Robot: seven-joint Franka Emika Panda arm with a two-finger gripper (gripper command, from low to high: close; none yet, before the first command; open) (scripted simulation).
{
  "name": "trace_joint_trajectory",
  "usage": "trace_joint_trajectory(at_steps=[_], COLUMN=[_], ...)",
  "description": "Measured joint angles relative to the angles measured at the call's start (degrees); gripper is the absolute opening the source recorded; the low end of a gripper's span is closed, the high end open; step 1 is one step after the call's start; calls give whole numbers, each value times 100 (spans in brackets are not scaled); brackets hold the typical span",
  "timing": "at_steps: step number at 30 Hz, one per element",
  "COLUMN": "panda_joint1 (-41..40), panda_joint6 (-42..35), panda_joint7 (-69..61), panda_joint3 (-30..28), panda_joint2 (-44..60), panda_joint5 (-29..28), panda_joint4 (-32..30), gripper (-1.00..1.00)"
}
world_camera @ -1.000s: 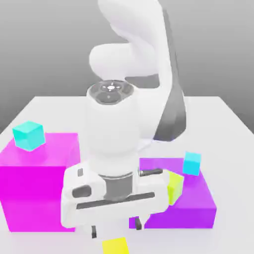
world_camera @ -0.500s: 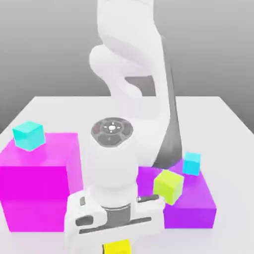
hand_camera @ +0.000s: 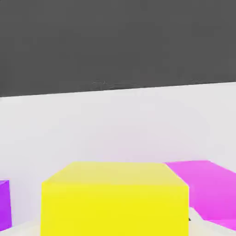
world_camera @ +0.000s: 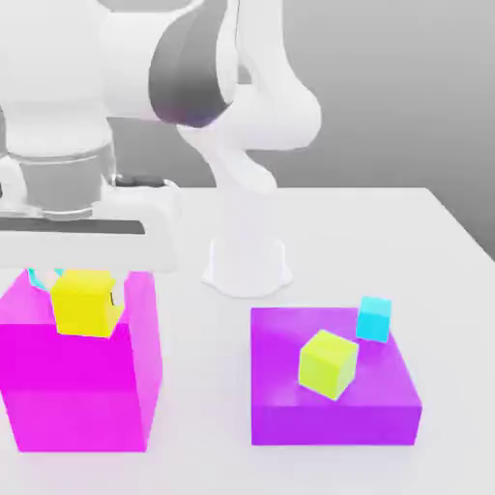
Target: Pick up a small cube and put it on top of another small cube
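A lime cube [world_camera: 328,363] and blue cube [world_camera: 374,318] sit on the purple block [world_camera: 334,416]. The end effector [world_camera: 85,290] grips the bright yellow cube [world_camera: 85,304] over the pink block [world_camera: 77,387], hiding the turquoise cube [world_camera: 41,277].

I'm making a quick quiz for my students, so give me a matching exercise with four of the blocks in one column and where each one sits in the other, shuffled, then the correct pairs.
1. yellow cube
2. lime cube
3. sky-cyan cube
4. magenta block

A. far edge of the purple block
B. exterior view's left, on the table
C. middle of the purple block's top
D. under the gripper, above the magenta block

Pairs: 1-D, 2-C, 3-A, 4-B
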Motion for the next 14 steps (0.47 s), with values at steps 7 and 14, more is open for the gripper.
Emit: trace_joint_trajectory(at_steps=[7, 14], panda_joint1=[-668, -711], panda_joint6=[-858, -125], panda_joint7=[219, 198], panda_joint3=[-271, -379], panda_joint2=[-1163, -919], panda_joint5=[-366, -389], panda_joint4=[-287, -780], gripper=[-100, 100])
